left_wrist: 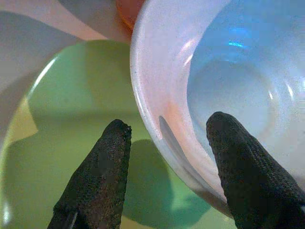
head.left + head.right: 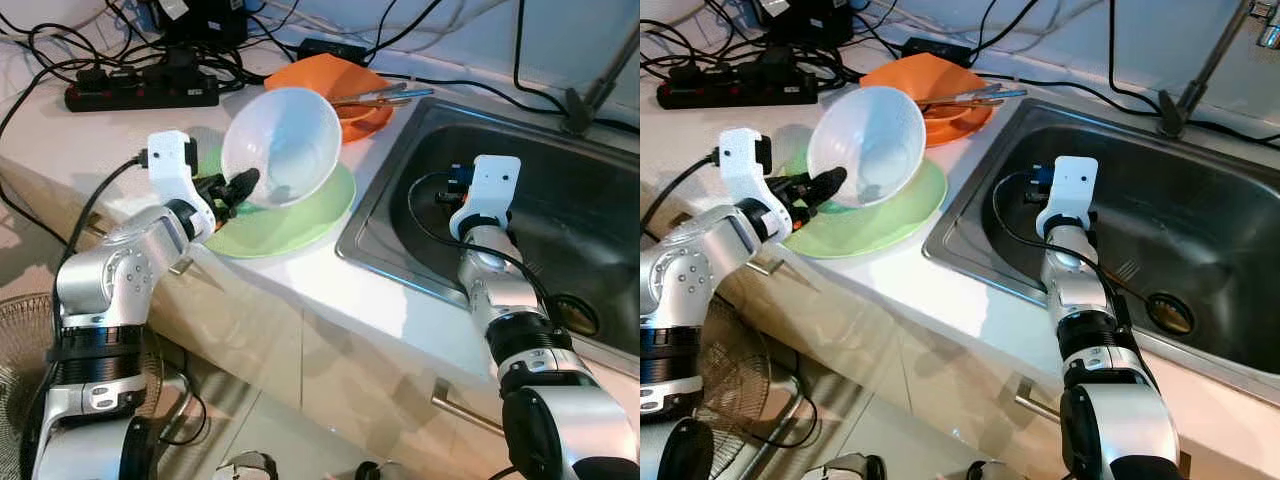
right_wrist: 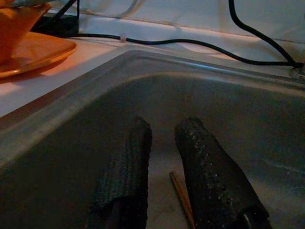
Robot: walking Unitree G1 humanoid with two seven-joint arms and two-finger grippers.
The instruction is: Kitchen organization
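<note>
The right hand [image 3: 162, 157] is hidden behind its own wrist block in both eye views, down in the sink [image 2: 600, 230]. The white bowl [image 2: 282, 147] covers much of the green plate [image 2: 300, 225]. In the right wrist view, a thin stick [image 3: 181, 198] runs off the picture's edge.

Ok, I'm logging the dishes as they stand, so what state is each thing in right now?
White bowl: tilted, opening still up, rim between the left gripper's fingers.
Green plate: flat on the counter, under the bowl.
Orange bowl: upright on its orange plate, utensils resting across it.
Sink: dry; right gripper low inside it, nothing between its fingers.
</note>
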